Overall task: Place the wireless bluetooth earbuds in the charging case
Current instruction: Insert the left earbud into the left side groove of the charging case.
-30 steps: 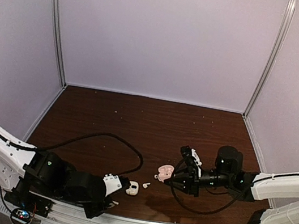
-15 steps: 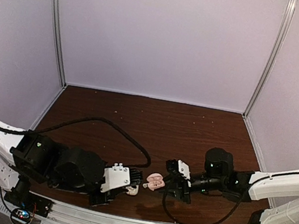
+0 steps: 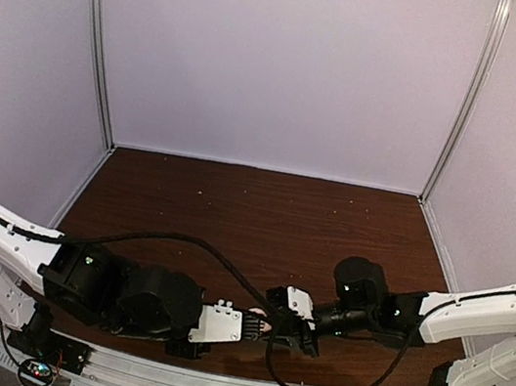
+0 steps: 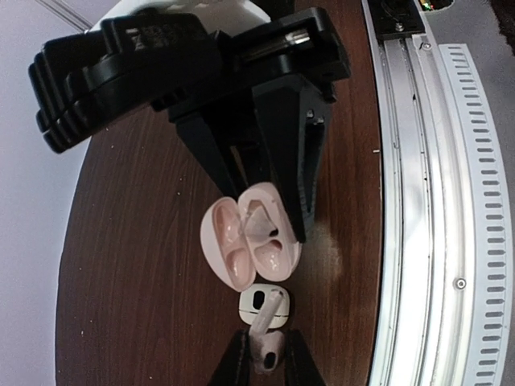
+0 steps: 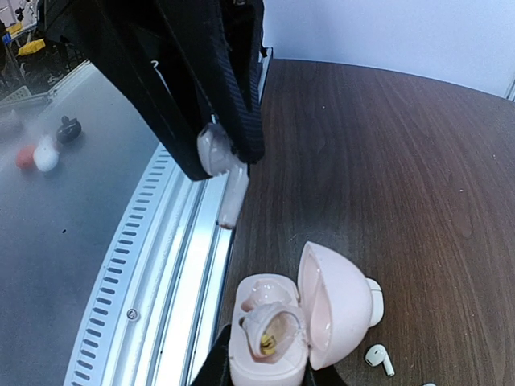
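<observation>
While your right gripper (image 4: 264, 211) clamps the charging case (image 5: 334, 305), a pale pink clamshell with its lid hinged open, near the 6 o'clock edge of the table (image 5: 386, 161), your left gripper (image 5: 221, 157) pinches an earbud (image 5: 233, 197) with its stem pointing down. In the right wrist view that earbud hangs at 11 o'clock from the case, apart from it. One well seems to hold a second earbud (image 5: 269, 326). The other well looks empty, though this is hard to confirm. A loose white earbud (image 5: 378, 359) lies on the wood at the case's 4 o'clock. You are at the insertion step. Next, line the stem up over the free well, lower gently, then release.
</observation>
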`<action>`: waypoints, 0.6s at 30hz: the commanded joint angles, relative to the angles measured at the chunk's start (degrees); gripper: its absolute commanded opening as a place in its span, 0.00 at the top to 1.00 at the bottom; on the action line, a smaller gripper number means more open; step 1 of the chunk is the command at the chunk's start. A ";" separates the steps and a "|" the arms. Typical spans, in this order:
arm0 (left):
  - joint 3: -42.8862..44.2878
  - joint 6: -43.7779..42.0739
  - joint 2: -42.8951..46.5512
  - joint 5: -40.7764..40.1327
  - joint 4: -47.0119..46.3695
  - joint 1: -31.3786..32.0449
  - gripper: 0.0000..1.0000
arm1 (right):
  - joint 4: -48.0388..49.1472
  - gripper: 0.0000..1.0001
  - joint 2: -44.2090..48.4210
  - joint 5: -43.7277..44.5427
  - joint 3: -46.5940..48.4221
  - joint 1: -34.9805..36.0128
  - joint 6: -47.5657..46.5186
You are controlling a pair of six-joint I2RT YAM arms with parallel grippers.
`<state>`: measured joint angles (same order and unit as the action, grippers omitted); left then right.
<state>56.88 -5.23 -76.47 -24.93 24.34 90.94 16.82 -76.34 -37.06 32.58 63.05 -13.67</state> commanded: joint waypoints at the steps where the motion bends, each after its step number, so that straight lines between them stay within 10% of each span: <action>1: 1.51 -3.00 -0.83 -1.17 -3.50 -0.41 0.89 | -0.65 1.00 -1.40 0.74 2.61 0.74 -0.70; 18: 2.32 -5.34 -4.14 -2.40 -3.81 -0.96 0.89 | -0.27 1.00 -1.00 -1.66 3.20 1.55 1.39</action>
<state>56.95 -9.80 -79.77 -25.87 22.81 90.67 16.08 -78.17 -37.52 34.37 63.90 -13.23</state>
